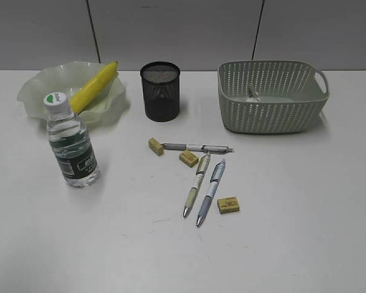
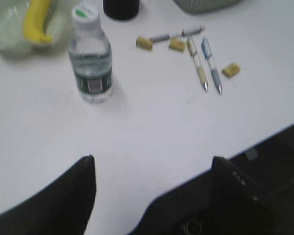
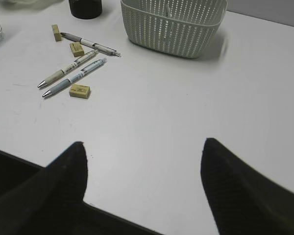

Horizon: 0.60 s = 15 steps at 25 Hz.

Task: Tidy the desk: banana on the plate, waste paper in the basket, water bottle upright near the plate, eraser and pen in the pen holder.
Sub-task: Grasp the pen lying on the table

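Note:
The yellow banana (image 1: 95,86) lies in the pale green ruffled plate (image 1: 36,85) at the back left. The water bottle (image 1: 72,141) stands upright in front of the plate. The black mesh pen holder (image 1: 160,91) stands at the back centre. Three pens (image 1: 197,147) (image 1: 196,184) (image 1: 211,191) and three tan erasers (image 1: 155,146) (image 1: 188,158) (image 1: 228,204) lie on the white desk (image 1: 293,213). A bit of waste paper (image 1: 252,96) shows inside the green basket (image 1: 271,94). My left gripper (image 2: 152,161) and right gripper (image 3: 143,147) are open and empty, near the desk's front edge.
The bottle (image 2: 91,59), pens (image 2: 210,66) and erasers (image 2: 231,70) show in the left wrist view. The basket (image 3: 174,22), pens (image 3: 73,78) and erasers (image 3: 80,91) show in the right wrist view. Neither arm shows in the exterior view.

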{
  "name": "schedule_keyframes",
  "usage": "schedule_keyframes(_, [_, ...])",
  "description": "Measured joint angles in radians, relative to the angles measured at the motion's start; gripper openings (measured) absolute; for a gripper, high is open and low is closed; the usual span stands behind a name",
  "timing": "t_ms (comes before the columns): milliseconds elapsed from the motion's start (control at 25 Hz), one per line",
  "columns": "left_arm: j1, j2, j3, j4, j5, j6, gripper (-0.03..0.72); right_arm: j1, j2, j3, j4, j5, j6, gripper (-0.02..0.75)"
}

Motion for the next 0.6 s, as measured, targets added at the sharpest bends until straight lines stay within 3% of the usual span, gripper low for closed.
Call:
schedule_keyframes(240, [0.000, -0.079, 0.000, 0.023, 0.258, 0.000, 0.538, 0.000, 0.000, 0.000, 0.000, 0.000, 0.000, 0.568])
schedule_keyframes(600, [0.000, -0.095, 0.037, 0.109, 0.258, 0.000, 0.535, 0.000, 0.000, 0.000, 0.001, 0.000, 0.000, 0.568])
